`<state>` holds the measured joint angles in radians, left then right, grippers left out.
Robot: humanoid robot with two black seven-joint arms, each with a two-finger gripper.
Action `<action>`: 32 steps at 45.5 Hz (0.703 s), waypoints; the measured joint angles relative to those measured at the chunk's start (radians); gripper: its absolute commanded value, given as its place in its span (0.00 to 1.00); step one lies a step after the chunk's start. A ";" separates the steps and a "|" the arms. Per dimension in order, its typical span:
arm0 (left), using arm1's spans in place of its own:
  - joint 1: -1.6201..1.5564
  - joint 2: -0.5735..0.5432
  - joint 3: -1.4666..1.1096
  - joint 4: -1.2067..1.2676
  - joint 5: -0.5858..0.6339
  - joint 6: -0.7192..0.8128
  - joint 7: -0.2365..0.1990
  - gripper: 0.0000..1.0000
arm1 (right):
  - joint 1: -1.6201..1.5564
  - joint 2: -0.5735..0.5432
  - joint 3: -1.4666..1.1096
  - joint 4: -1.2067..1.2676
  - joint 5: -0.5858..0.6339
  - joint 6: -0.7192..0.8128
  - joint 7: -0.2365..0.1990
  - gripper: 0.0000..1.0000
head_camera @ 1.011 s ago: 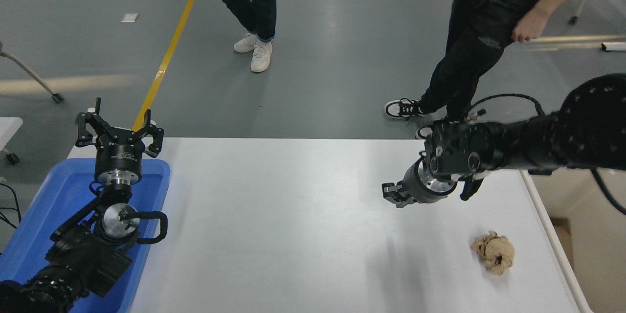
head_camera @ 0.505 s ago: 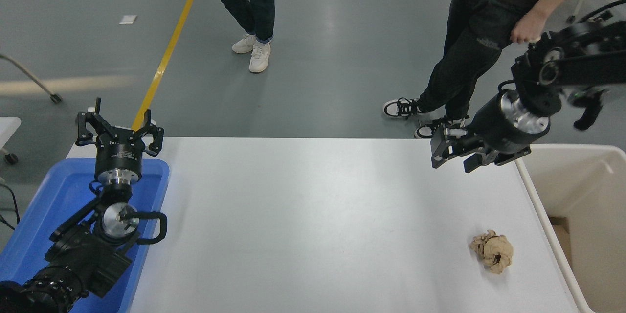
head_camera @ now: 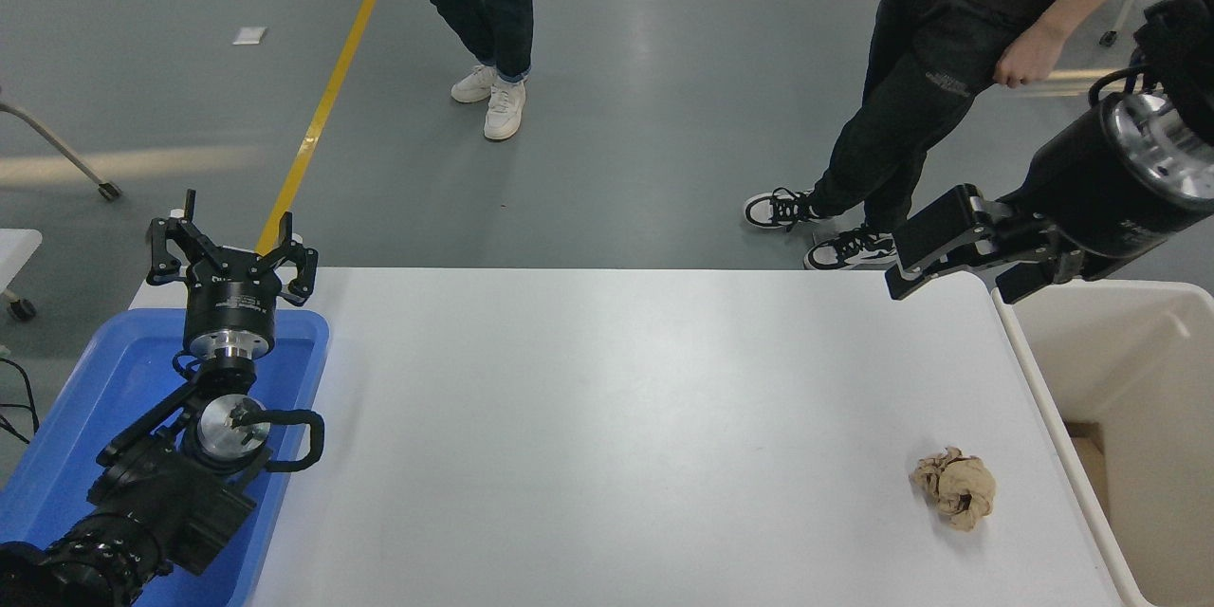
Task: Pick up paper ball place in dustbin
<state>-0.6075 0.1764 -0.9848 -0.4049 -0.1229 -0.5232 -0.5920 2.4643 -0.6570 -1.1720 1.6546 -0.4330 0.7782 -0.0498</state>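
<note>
The tan-brown crumpled paper ball (head_camera: 955, 488) lies on the white table (head_camera: 607, 436) near its right edge. The cream-white dustbin (head_camera: 1129, 341) stands just right of the table, partly cut off by the picture's edge. My right gripper (head_camera: 953, 275) is open and empty, held high above the table's far right corner, well beyond the ball. My left gripper (head_camera: 230, 261) is parked at the lower left over the blue tray, open and empty.
A shallow blue tray (head_camera: 114, 379) sits at the table's left end under the left arm. Two people stand beyond the far edge, one (head_camera: 479, 9) at top centre and one (head_camera: 939, 85) at top right, close to my right arm.
My right arm has swung up and to the right, from low over the table's right half to above its far right corner. The ball and the left arm have not moved.
</note>
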 measured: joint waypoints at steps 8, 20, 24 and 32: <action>0.000 0.000 0.000 0.000 0.000 0.000 0.000 0.99 | -0.096 -0.057 -0.034 0.000 -0.122 -0.025 0.001 1.00; -0.001 0.000 0.001 0.000 0.000 0.000 0.000 0.99 | -0.354 -0.095 -0.044 -0.070 -0.219 -0.253 -0.001 1.00; -0.001 0.000 0.001 0.000 0.000 0.000 0.000 0.99 | -0.453 -0.099 -0.029 -0.109 -0.235 -0.312 -0.001 1.00; -0.002 0.000 0.002 0.000 0.000 0.000 0.000 0.99 | -0.666 -0.090 0.069 -0.193 -0.246 -0.409 -0.001 1.00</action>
<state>-0.6090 0.1764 -0.9832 -0.4050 -0.1229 -0.5230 -0.5920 1.7979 -0.7467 -1.1030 1.4615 -0.6790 0.3694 -0.0503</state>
